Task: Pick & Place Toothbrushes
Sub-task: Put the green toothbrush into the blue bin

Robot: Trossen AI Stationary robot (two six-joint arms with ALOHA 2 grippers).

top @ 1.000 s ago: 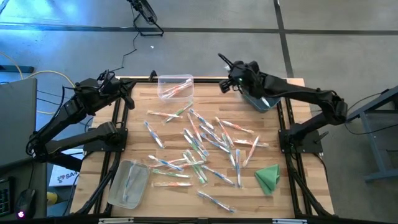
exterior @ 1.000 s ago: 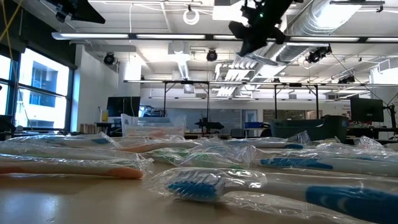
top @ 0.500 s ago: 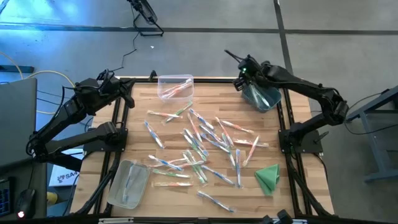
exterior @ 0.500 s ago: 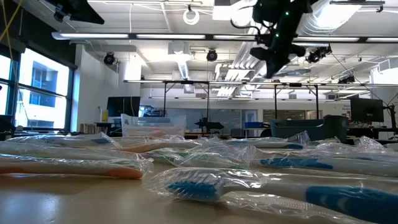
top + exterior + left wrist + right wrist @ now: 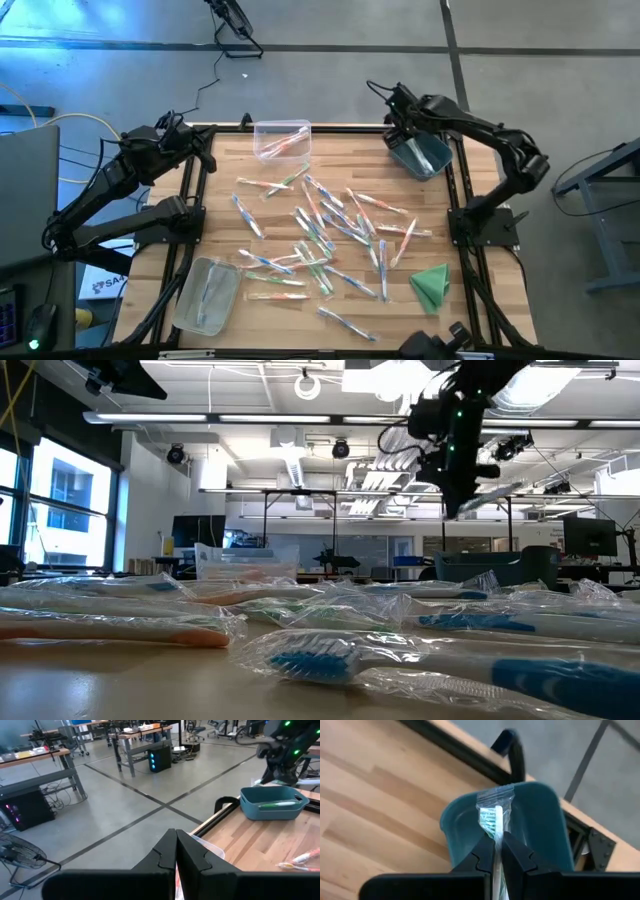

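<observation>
We hold our right gripper clamped on a green wrapped toothbrush, directly above the blue bin. Our left gripper waits closed and empty, away from the scattered toothbrushes.

A lab: workbenches, exposed ceiling ducts.

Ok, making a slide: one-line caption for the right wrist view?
Right gripper holds a bagged green toothbrush above the teal bin.
</observation>
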